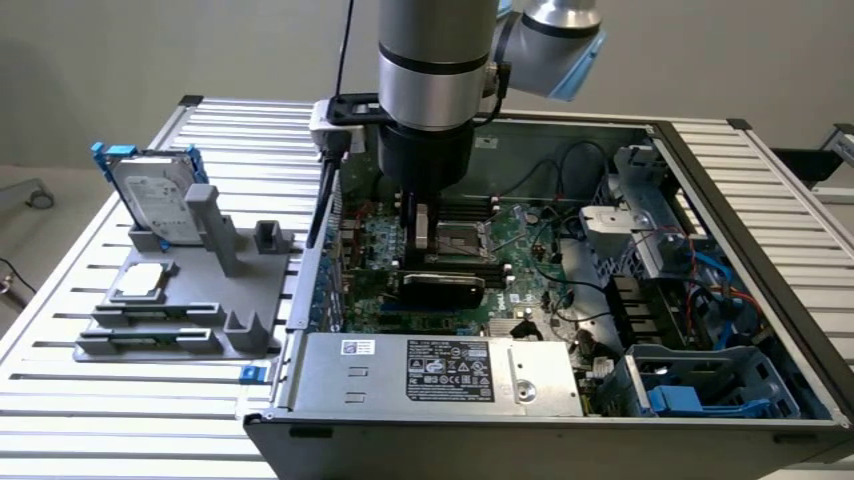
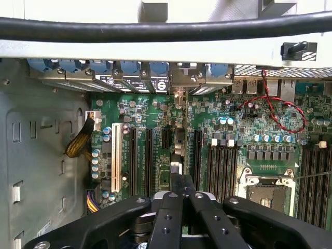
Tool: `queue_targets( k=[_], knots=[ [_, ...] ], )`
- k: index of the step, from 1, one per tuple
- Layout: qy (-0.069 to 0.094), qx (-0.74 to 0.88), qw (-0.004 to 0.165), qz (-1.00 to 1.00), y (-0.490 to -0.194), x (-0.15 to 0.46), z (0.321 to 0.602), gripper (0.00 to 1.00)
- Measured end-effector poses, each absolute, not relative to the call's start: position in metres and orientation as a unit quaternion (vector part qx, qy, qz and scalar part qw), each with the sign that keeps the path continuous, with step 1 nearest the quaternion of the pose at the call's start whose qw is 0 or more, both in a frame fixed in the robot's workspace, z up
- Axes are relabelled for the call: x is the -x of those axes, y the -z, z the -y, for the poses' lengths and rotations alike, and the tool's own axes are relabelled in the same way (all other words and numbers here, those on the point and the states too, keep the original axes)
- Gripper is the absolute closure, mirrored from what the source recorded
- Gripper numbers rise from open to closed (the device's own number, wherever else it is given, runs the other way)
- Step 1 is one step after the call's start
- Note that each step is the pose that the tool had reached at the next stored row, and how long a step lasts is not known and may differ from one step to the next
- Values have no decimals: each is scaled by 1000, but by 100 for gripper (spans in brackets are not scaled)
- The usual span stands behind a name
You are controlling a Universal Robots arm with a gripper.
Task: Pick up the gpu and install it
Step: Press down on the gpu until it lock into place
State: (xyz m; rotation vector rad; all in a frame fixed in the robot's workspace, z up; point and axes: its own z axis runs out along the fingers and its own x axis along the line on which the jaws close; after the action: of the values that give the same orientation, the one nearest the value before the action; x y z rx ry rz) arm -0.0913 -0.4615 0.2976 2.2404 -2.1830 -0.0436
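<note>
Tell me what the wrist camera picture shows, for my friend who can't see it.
The robot's black tool is shut on the gpu, a thin card seen edge-on, standing among long black slots on a green motherboard inside a computer case. A red wire loops nearby.

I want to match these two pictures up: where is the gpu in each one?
Exterior view: the gpu is the black-covered card right below the gripper, over the motherboard.
Wrist view: the gpu shows edge-on, a thin strip leading away from the gripper, between the black slots.
Shared landmark: the silver CPU socket, beside the gpu.
</note>
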Motion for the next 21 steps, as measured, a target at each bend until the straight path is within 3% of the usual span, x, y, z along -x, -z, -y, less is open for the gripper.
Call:
queue_targets(
  k=[21],
  knots=[
    [8, -718, 1, 696, -277, 100, 453, 89]
  ],
)
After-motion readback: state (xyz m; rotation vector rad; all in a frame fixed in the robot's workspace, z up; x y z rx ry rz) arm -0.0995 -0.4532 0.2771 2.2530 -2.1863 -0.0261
